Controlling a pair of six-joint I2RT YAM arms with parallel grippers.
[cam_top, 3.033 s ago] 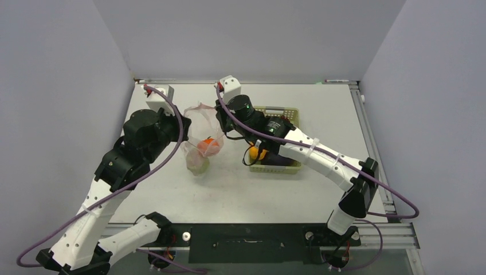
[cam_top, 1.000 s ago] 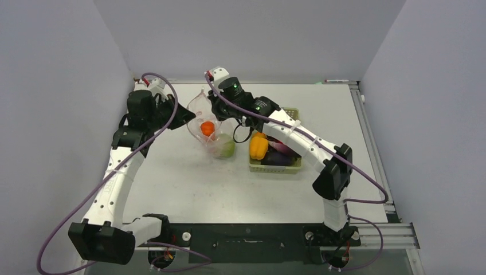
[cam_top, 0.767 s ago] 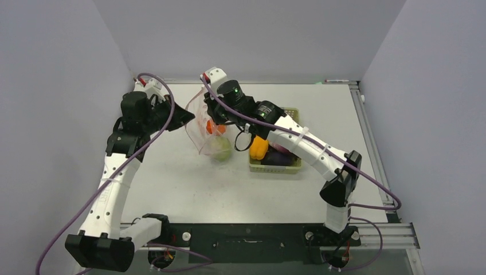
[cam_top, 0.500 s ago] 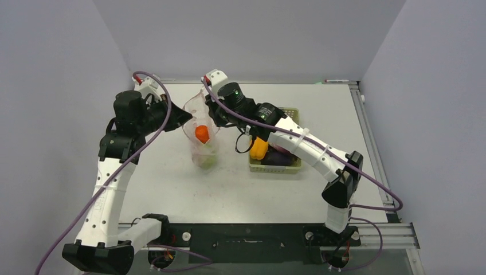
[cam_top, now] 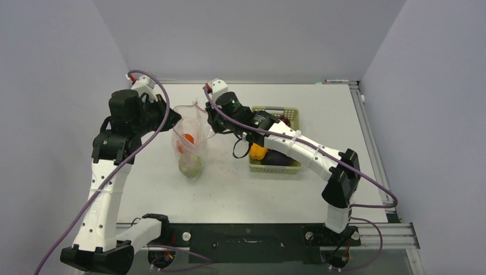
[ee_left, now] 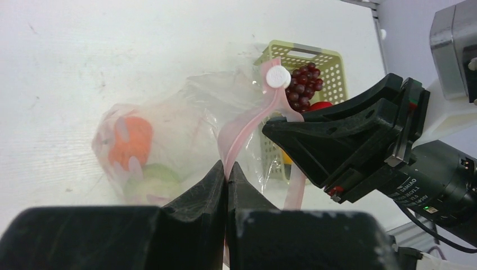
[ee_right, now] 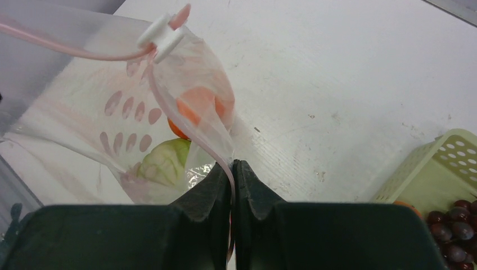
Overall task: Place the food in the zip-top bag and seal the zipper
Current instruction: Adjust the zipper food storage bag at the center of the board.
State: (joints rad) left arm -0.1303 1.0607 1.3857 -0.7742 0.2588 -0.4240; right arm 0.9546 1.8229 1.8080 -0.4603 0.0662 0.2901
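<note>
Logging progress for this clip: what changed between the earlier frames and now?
Both arms carried the zip-top bag leftward, away from the green basket. It now hangs more upright, with the orange piece above the green piece. The left gripper and right gripper stayed shut on the pink zipper strip. The basket and the remaining food did not move.

A pale green basket (ee_right: 444,169) stands on the white table (ee_right: 360,84), low and to the right of the jaws of the right gripper (ee_right: 232,164). It lies to the right of the left gripper (ee_left: 226,169), slightly nearer the front. Grey walls (cam_top: 240,34) enclose the table.
</note>
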